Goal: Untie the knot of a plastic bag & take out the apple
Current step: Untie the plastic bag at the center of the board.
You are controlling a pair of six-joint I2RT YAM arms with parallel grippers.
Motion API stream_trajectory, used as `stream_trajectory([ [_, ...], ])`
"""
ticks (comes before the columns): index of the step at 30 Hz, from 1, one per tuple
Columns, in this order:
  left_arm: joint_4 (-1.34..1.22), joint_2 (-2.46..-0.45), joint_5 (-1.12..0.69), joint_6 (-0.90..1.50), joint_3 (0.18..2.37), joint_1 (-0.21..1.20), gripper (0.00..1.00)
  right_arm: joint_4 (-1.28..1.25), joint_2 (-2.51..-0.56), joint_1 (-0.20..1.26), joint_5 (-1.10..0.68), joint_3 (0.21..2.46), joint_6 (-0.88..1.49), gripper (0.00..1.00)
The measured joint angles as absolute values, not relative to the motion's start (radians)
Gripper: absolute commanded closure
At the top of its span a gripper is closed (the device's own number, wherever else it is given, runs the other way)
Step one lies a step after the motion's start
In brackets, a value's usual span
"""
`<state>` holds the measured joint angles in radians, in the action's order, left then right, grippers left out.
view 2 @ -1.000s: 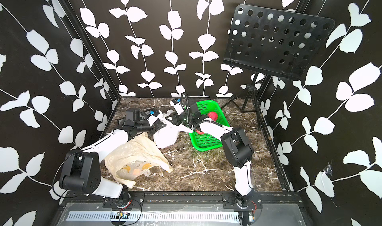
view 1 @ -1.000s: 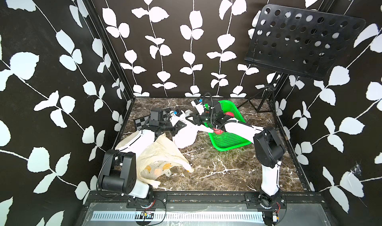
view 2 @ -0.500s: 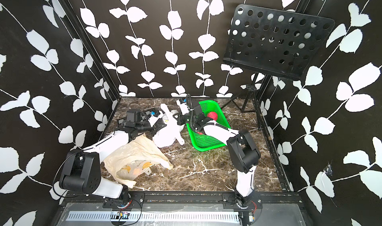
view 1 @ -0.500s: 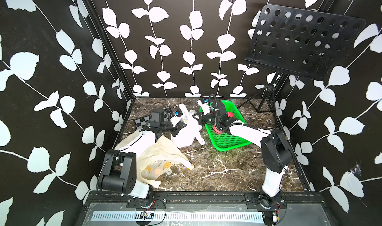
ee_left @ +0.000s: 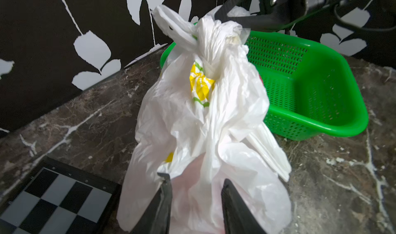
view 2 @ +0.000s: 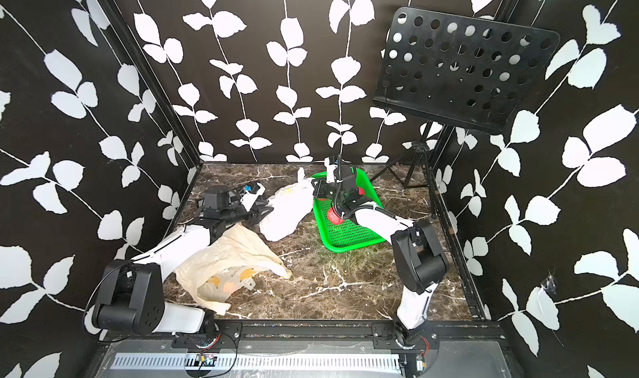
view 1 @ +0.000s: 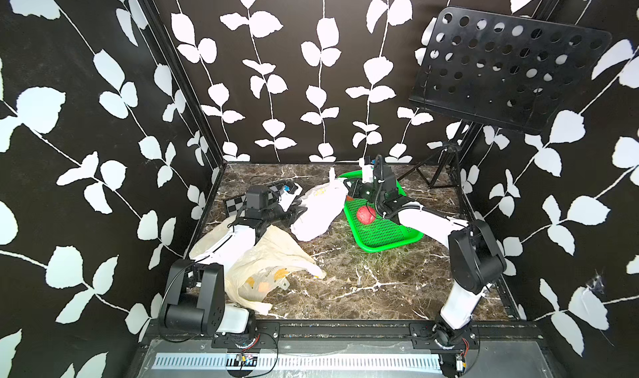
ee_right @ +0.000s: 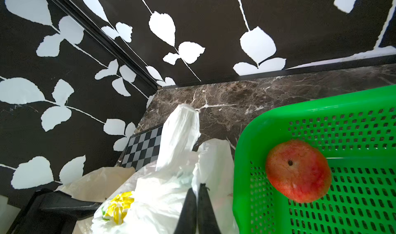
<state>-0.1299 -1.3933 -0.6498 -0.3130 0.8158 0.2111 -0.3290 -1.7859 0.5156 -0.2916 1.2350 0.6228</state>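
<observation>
Left hand (ee_left: 195, 178) has parted around white bag (ee_left: 203, 119), contents hidden.

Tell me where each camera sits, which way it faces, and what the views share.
Top views: high at the front, looking down at the marble table; left arm and right arm show whole.
Left wrist: behind the left gripper, facing the white bag and green basket; both fingers show.
Right wrist: behind the right gripper, facing bag, basket and apple; shut fingers show.
Shared: both wrist views show bag, basket and checkerboard.
</observation>
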Motion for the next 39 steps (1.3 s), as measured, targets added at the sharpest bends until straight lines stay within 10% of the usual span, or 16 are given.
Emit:
stream_trajectory([
  [16,0.055,-1.387,-0.346,-0.39,1.057,0.464,0.48,-0.347,-1.786,0.58,-0.242,1.235,0.653,1.0],
  [25,0.167,-1.518,-0.294,-0.419,1.128,0.481,0.86,-0.357,-1.786,0.582,-0.242,1.235,0.665,1.0],
  [39,-0.017,-1.315,-0.371,-0.262,0.901,0.318,1.0,-0.39,-1.771,0.546,-0.238,1.163,0.642,0.95],
])
